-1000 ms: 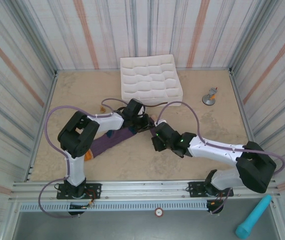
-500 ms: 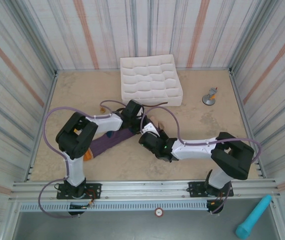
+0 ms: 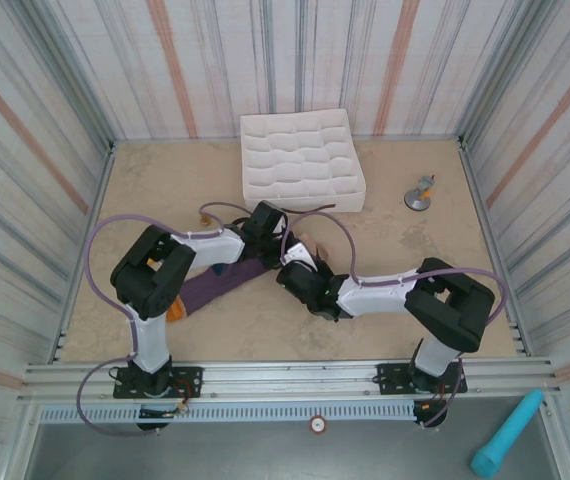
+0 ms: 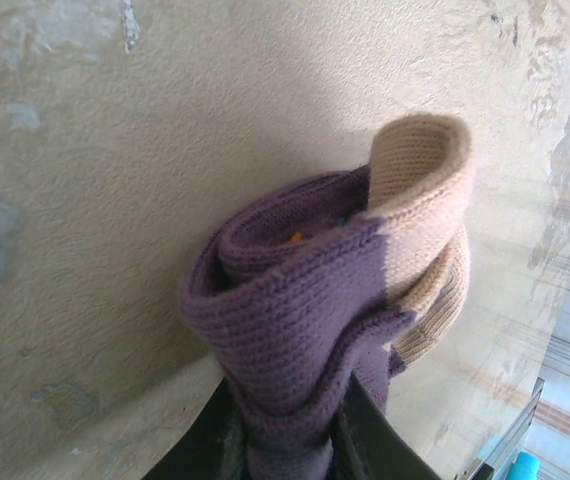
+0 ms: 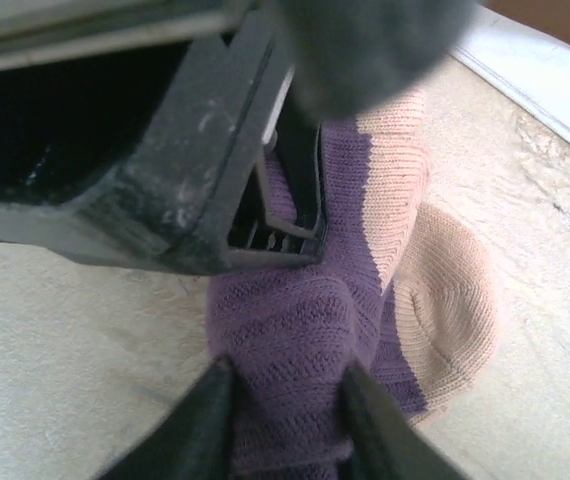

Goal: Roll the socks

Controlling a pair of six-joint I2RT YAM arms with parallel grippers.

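The socks [image 3: 215, 283] lie as one purple strip on the table [image 3: 405, 255]. Their long axis slants from the near left, beside the left arm's elbow, up toward the middle. There the tan toe [image 4: 423, 190] is curled over into the start of a roll.

The left gripper [image 3: 271, 238] comes at that curled end from the far side, its arm folded back on itself. In its wrist view the fingers [image 4: 215, 445] pinch the purple fold from either side, with the toe bulging out ahead of them.

Just to the right, the right gripper [image 3: 292, 270] meets the same end from the near right. Its forearm is low and stretched across the table, the elbow bent well out to the right. Its fingers [image 5: 200, 430] press in on the purple knit, clamped on it just under the left gripper's body.

Both grippers sit at the toe end, almost touching. The unrolled length lies away to the left, so I judge the roll must travel down-left along the strip.
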